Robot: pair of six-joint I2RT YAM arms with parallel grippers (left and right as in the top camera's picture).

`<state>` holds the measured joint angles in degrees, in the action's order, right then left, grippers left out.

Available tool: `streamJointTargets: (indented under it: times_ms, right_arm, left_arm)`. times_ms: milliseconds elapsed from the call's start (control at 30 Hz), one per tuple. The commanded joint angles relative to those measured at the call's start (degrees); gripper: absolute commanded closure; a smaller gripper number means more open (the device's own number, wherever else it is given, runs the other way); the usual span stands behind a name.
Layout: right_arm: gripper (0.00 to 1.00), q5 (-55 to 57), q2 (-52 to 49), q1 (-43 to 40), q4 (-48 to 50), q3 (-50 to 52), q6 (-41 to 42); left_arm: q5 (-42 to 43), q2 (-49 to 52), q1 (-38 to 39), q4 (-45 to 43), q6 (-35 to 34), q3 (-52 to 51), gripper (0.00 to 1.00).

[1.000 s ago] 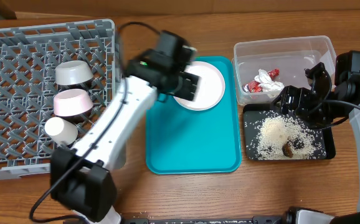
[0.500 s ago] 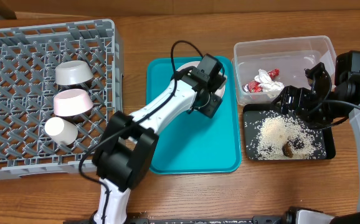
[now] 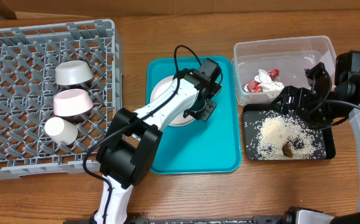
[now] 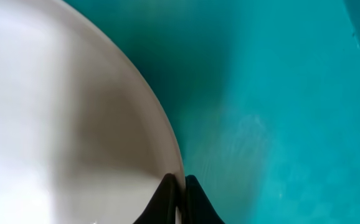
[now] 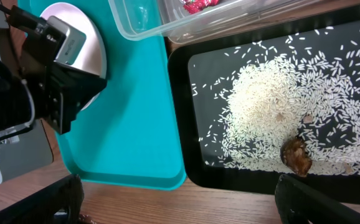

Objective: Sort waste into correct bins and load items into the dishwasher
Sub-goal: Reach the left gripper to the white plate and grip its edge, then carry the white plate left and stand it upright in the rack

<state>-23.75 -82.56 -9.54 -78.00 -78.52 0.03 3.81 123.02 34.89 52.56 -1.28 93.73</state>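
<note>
The white plate [image 3: 167, 99] lies on the teal tray [image 3: 192, 149]. My left gripper [image 3: 202, 109] is shut on its right rim. In the left wrist view the two black fingertips [image 4: 167, 196] pinch the plate [image 4: 61, 112] edge, and the left gripper [image 4: 180, 182] sits low over the teal tray [image 4: 279, 93]. My right gripper [image 3: 299, 102] hangs open and empty over the black tray [image 3: 329, 146], which holds rice [image 3: 283, 134] and a brown lump [image 3: 289, 149]. The red-and-white wrapper [image 3: 264, 82] lies in the clear tub [image 3: 286, 46].
The grey dish rack [image 3: 18, 56] at left holds a pale bowl [image 3: 74, 73], a pink bowl [image 3: 73, 102] and a white cup [image 3: 61, 130]. The right wrist view shows the black tray [image 5: 179, 130] beside the teal tray [image 5: 130, 124], with bare wood in front.
My left gripper came down at the plate's right edge and closed on the rim. The plate now sits further left and nearer on the teal tray. The right arm has not moved.
</note>
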Motion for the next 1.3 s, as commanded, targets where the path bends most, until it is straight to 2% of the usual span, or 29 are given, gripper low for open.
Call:
streamJointTargets:
  times_ms: [0,233,367,500,567,833,1033,1133,1267]
  right_arm:
    - [0.00,-0.3,0.5,0.2,0.1,-0.6,-0.1]
    - [0.00,-0.3,0.5,0.2,0.0,-0.6,-0.1]
    - [0.00,-0.3,0.5,0.2,0.1,-0.6,-0.1]
    - [0.00,-0.3,0.5,0.2,0.1,-0.6,-0.1]
    - [0.00,-0.3,0.5,0.2,0.1,-0.6,-0.1]
    - [0.00,-0.3,0.5,0.2,0.1,-0.6,-0.1]
    - [0.00,-0.3,0.5,0.2,0.1,-0.6,-0.1]
    - [0.00,-0.3,0.5,0.2,0.1,-0.6,-0.1]
    - [0.00,-0.3,0.5,0.2,0.0,-0.6,-0.1]
  left_arm:
    - [0.2,-0.2,0.0,3.4,0.2,6.7,0.96]
    - [-2.5,-1.2,-1.7,17.5,0.2,26.2,0.96]
    - [-2.7,-1.3,-5.8,24.1,-0.2,36.8,0.96]
    - [1.0,-1.3,-11.6,29.2,-0.2,43.0,0.96]
    - [4.3,-1.3,-14.6,30.4,-0.2,44.2,0.96]
    - [26.7,-1.3,-30.6,33.4,1.6,44.5,0.96]
    - [33.4,-1.3,-38.2,35.5,4.0,44.3,0.96]
    - [37.1,-1.3,-40.1,37.2,7.7,44.3,0.96]
    - [38.3,-1.3,-41.7,37.7,8.2,44.3,0.96]
